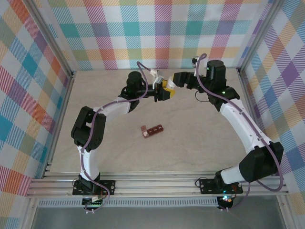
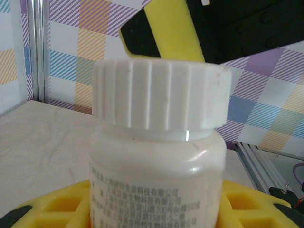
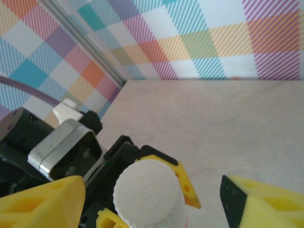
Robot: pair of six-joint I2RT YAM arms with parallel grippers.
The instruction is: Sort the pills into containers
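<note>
Red-brown containers (image 1: pixel 152 130) sit mid table (image 1: pixel 205 138), well apart from left gripper (image 1: pixel 161 92) and right gripper (image 1: pixel 173 84) at the back; lids too small to read. Left wrist: white bottle (image 2: pixel 156 175) clamped in left fingers (image 2: pixel 61 209), ribbed cap (image 2: pixel 159 97) on, label cut off, contents hidden. Right wrist: right fingers (image 3: pixel 259 202) wide, flanking cap, not touching. I'd centre, close square on ribs, then twist.

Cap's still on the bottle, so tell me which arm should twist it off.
Right. The right gripper, open, straddles the cap from above; the left gripper is busy, shut on the white bottle.
</note>
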